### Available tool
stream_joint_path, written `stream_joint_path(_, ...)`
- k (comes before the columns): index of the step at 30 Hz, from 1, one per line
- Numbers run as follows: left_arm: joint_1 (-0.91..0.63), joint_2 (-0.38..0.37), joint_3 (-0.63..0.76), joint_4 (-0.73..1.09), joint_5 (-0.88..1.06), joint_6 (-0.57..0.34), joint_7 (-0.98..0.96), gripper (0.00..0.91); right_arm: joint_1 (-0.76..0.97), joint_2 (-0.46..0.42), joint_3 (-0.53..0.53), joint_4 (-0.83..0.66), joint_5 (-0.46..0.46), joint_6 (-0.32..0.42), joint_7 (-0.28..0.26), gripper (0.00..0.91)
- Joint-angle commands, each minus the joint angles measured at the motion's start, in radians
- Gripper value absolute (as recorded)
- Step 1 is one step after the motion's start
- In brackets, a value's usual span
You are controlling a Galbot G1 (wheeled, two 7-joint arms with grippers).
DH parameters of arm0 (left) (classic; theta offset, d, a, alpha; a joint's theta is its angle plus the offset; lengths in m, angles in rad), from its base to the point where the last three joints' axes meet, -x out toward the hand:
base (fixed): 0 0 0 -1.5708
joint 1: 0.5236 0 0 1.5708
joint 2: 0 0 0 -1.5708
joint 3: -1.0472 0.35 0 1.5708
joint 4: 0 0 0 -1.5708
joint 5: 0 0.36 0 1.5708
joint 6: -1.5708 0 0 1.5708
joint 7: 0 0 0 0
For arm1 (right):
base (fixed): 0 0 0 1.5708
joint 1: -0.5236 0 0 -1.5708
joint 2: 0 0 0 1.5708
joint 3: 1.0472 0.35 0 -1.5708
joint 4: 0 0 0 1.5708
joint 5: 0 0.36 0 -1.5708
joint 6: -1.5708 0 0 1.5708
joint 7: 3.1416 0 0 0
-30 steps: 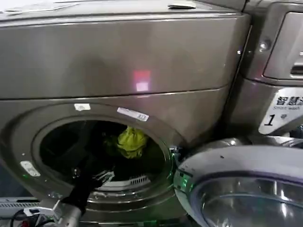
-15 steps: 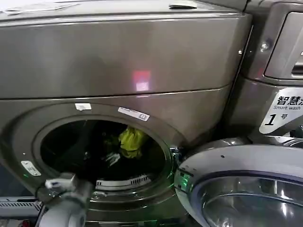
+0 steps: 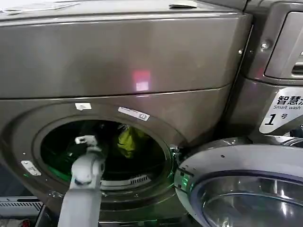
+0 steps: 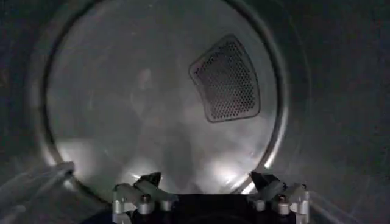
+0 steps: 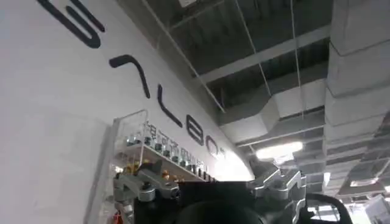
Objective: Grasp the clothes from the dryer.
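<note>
Reaching through the porthole of the dryer (image 3: 142, 56), the left gripper (image 4: 210, 182) has its fingers spread wide with nothing between them. Clothes (image 3: 127, 142) sit centre frame inside the drum. Right gripper (image 5: 207, 182) likewise spread, holding nothing.

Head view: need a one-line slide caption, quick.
Left arm reaching through the dryer porthole toward the yellow-green clothes, door swung open.
</note>
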Motion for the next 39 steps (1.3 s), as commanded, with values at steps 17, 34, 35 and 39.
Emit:
stream_joint_path(17, -0.617, 0.057, 0.471, 0.944, 0.481, -0.31, 0.75, 0.907, 0.01, 0.006, -0.014, -0.013, -0.024, 0.007, -0.016, 0.907)
stream_joint_path(34, -0.671, 0.001, 0.592, 1.108, 0.862, -0.363, 0.778, 0.907, 0.029, 0.016, -0.022, -0.007, -0.035, 0.009, -0.024, 0.907)
stream_joint_path(35, -0.662, -0.003, 0.594, 1.107, 0.863, -0.36, 0.772, 0.907, 0.029, 0.017, -0.023, -0.005, -0.035, 0.009, -0.024, 0.907)
stream_joint_path(39, -0.633, -0.004, 0.593, 1.088, 0.869, -0.36, 0.744, 0.899, 0.031, 0.019, -0.027, -0.006, -0.044, 0.013, -0.026, 0.907)
